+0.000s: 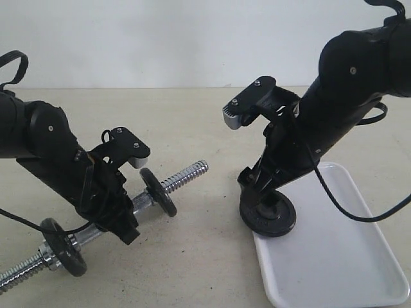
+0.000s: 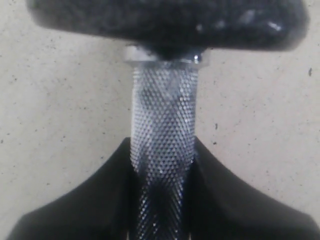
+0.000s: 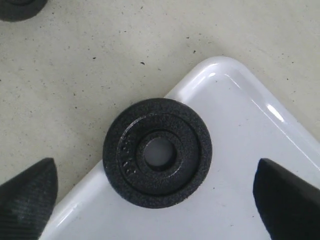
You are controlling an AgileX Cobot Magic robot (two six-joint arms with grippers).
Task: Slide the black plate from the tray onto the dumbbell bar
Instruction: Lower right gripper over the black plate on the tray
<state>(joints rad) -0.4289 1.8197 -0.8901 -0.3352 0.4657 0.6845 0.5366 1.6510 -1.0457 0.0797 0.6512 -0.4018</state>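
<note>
While the right tool (image 3: 157, 197) hangs over the tray's edge with its jaws spread wide and empty, the small round black metal plate (image 3: 190, 150) lies face up right beneath it. The plate is centred between the two fingers, with clear gaps on both sides. It sits at the left edge of the white glossy rectangular tray (image 3: 240, 115), partly overhanging the rim toward the beige worktop (image 1: 192, 269).

Away to the left, the left tool (image 2: 162, 200) is clamped on the knurled middle of the slim chrome dumbbell bar (image 1: 186, 174). The bar's bare threaded end points right and far, toward the tray, and two similar black discs (image 1: 157, 191) sit on the bar.

The step in hand looks like the pick-up of the plate. Next the right tool must drop, close across the plate's rim and lift it. It must then turn the plate on edge and line its centre hole up with the threaded end, which lies well apart from it.
</note>
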